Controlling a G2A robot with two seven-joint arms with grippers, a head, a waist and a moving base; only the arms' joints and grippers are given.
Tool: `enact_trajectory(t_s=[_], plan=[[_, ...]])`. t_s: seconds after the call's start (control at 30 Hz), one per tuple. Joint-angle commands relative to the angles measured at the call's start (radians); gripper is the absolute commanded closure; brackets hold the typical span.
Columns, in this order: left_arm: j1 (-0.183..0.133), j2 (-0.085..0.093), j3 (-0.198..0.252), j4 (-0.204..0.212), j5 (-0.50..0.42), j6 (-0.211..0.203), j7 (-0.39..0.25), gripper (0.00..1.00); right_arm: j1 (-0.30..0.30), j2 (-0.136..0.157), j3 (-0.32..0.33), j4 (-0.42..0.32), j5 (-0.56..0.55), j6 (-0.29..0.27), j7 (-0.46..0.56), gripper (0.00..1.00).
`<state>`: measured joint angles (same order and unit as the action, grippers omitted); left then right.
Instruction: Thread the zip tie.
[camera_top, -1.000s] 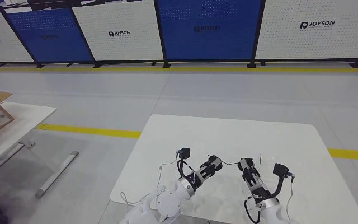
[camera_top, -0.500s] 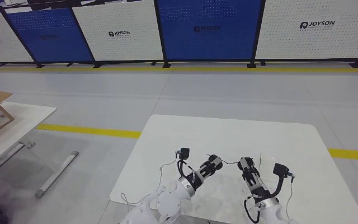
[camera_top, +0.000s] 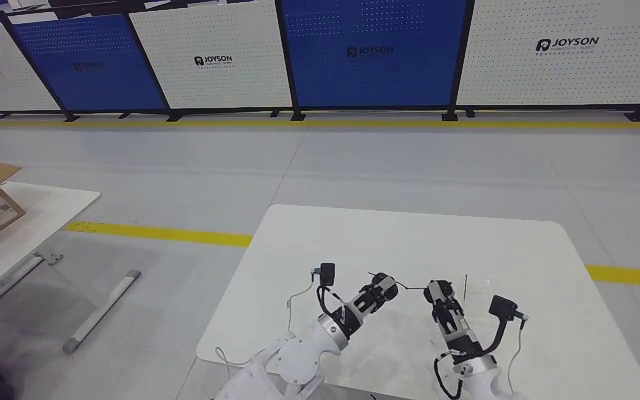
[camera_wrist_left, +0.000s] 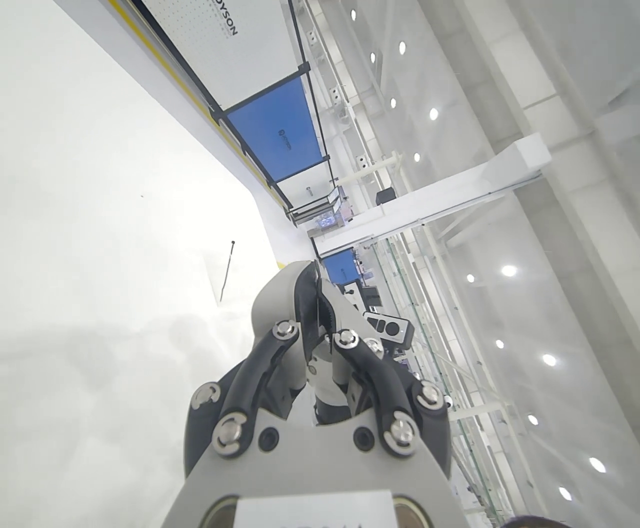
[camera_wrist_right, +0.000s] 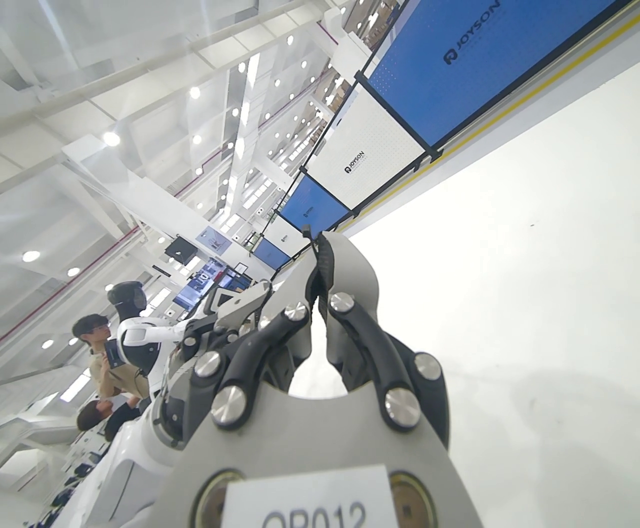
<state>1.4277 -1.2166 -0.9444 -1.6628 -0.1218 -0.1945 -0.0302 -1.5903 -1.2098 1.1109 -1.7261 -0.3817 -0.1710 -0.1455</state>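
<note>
Pinching the thin black plastic zip tie (camera_top: 404, 290), left gripper (camera_wrist_left: 316, 287) and right gripper (camera_wrist_right: 320, 252) fingers both clamped on it, I am likely aligning its tail with its head.

2 thin black plastic zip ties: held zip tie (camera_wrist_right: 306, 231), loose zip tie (camera_wrist_left: 227, 272). 2 grey-black grippers: left gripper (camera_wrist_left: 316, 280), right gripper (camera_wrist_right: 322, 250). 1 white table (camera_top: 400, 240).

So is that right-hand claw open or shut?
Shut: the right gripper has its fingers pressed together on a black zip tie, head poking past the tips.
</note>
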Motion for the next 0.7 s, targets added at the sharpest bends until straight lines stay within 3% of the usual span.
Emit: enact_trajectory(t_s=[0.0, 0.27, 0.67], plan=[[0.000, -0.001, -0.003, 0.000, -0.014, -0.001, -0.006, 1.00, 0.000, -0.001, 0.005, 0.000, 0.013, -0.001, 0.006, 1.00], [0.002, -0.001, -0.001, 0.001, 0.033, -0.023, -0.020, 1.00, 0.001, -0.005, 0.019, -0.014, 0.081, 0.004, 0.082, 1.00], [0.009, -0.005, 0.002, -0.002, 0.061, -0.040, -0.020, 1.00, -0.006, -0.009, 0.031, -0.025, 0.062, 0.014, 0.113, 1.00]])
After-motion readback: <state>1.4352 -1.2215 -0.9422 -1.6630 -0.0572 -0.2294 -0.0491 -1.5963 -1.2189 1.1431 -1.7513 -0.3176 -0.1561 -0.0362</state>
